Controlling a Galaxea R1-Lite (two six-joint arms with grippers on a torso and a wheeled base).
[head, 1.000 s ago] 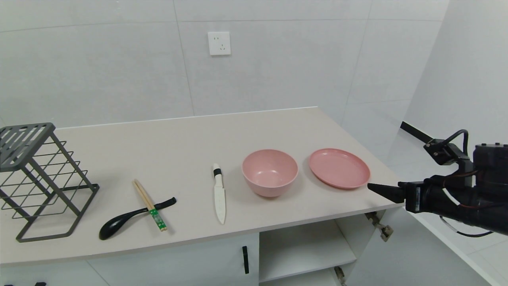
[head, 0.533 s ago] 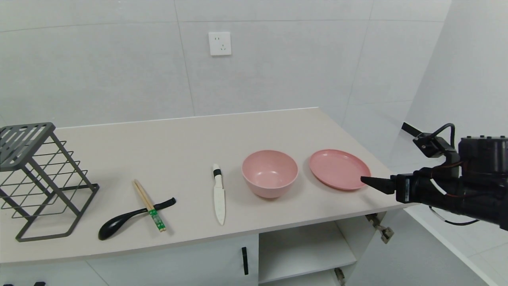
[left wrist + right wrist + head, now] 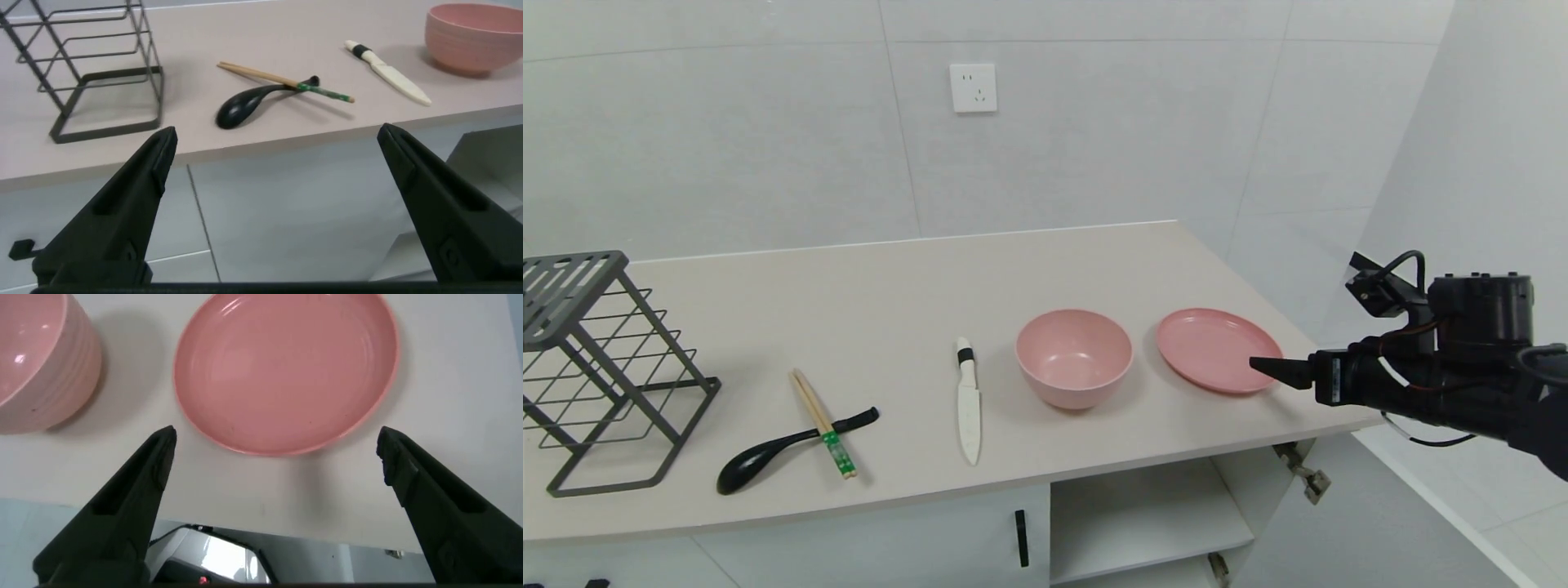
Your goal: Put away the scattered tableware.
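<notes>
Rack, chopsticks across spoon, knife, bowl, plate left to right on counter

Large pale grey tiles are covering the back wall, and a white power socket is sitting high on it. A second tiled wall is meeting it at the right. A long table with a matte beige top is running along the back wall. Beneath it, a white cabinet is showing a closed door with a black handle; beside that, an open compartment is revealing a white shelf and metal hinges. Even, soft light is falling. Pale floor tiles are showing at lower right.
</notes>
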